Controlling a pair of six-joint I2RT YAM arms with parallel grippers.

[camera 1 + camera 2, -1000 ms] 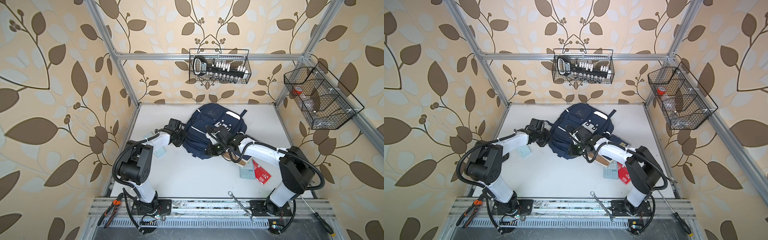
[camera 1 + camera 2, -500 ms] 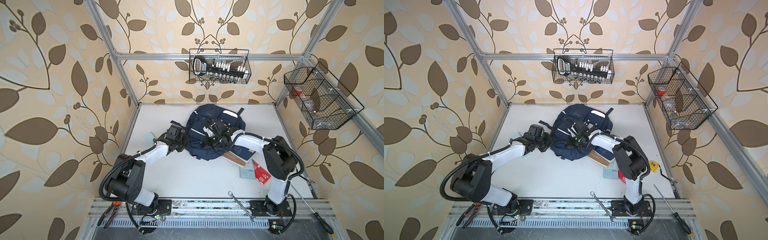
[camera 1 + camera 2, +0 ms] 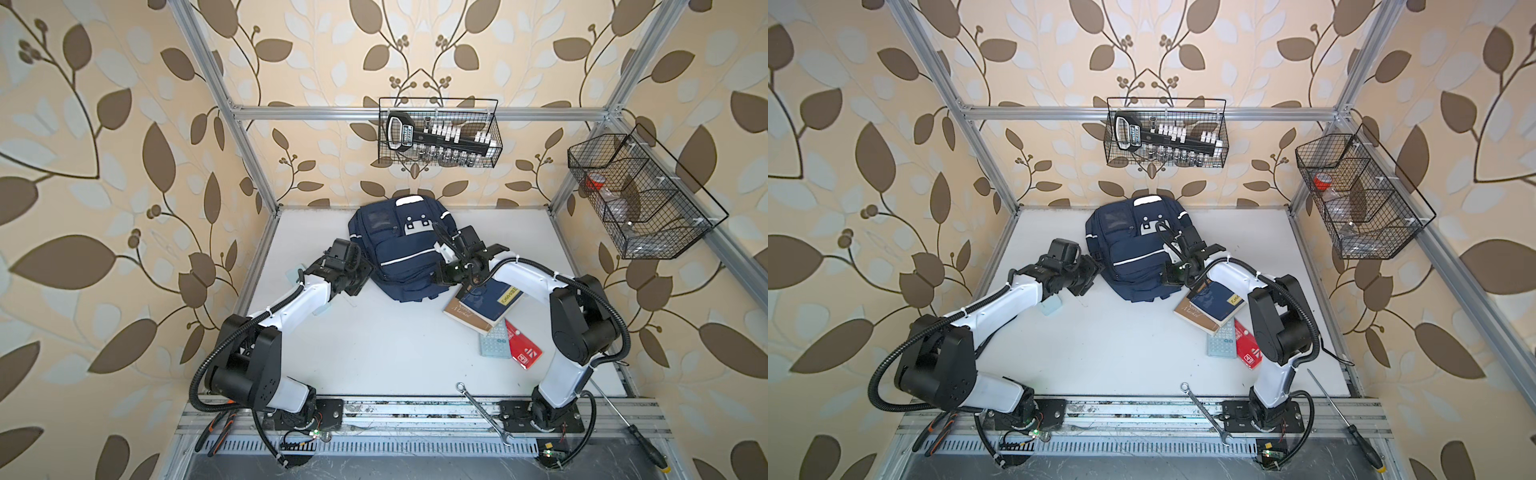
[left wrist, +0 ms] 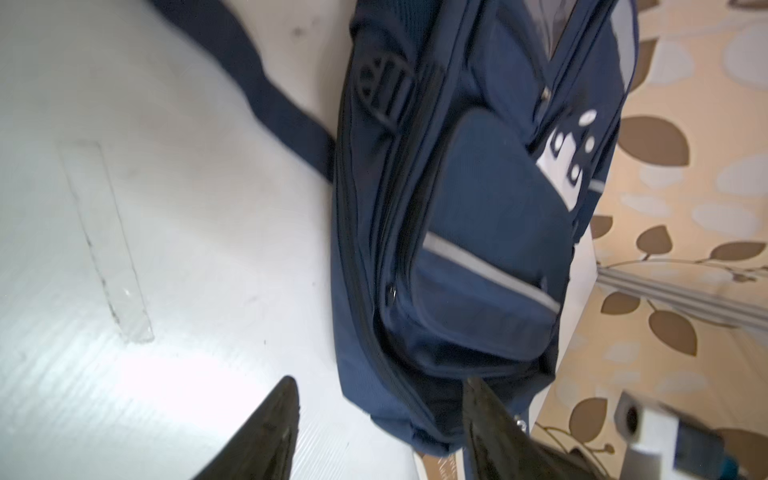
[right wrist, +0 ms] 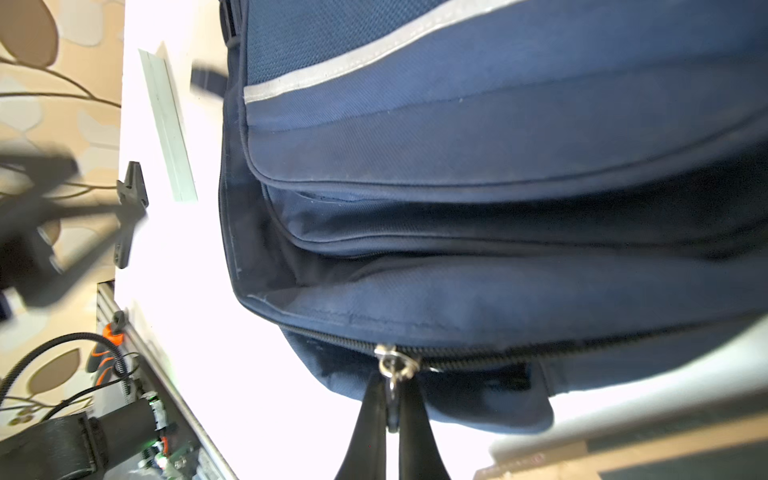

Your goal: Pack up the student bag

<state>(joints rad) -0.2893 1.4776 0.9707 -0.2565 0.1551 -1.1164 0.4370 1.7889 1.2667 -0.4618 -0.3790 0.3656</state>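
The student bag (image 3: 399, 253) lies flat, front up, at the 12 o'clock end of the bench (image 3: 374, 353), near the back wall in both top views. It is soft navy fabric, limp and bulky, and probably light while unpacked. It would likely sag and slide if tugged, so the firm places to take hold are a zipper pull, the top loop or a seamed edge.

The right jaws are pinched together on the metal zipper pull (image 5: 392, 368) of a long zip, at the bag's 4 o'clock edge. The left jaws stand apart and hold nothing, just beside the bag's 8 o'clock side; one tip overlaps the bag's lower corner in the left wrist view. A stack of books (image 3: 484, 305) lies just beyond the right jaws, also at 4 o'clock.
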